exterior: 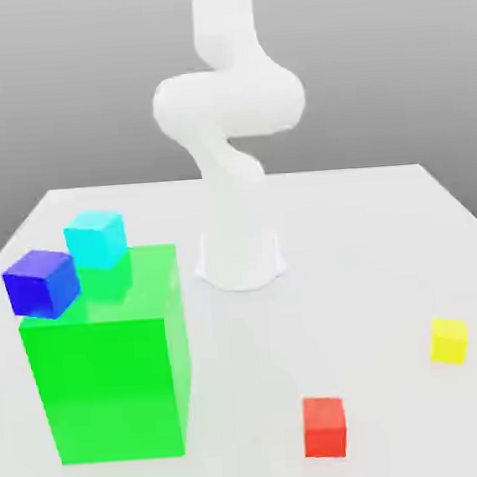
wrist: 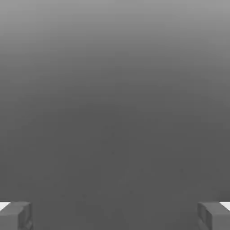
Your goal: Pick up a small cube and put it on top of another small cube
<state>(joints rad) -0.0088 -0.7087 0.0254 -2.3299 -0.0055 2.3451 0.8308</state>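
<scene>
The small red cube point(exterior: 324, 426) rests on the white table point(exterior: 362, 224) near its front edge, toward the exterior view's right of centre. The small yellow cube point(exterior: 449, 339) lies on the table further to the exterior view's right and a little farther back, well apart from the red one. In the hand view my gripper point(wrist: 115, 216) is open, its two fingertips point(wrist: 15, 215) standing far apart at the picture's corners with only grey background between them. The arm point(exterior: 228, 103) rises from its base point(exterior: 240, 257) at the table's middle back.
A large green block point(exterior: 111, 367) stands at the exterior view's left. On its top sit a cyan cube point(exterior: 96, 238) and a dark blue cube point(exterior: 42, 282), the blue one overhanging the block's left edge.
</scene>
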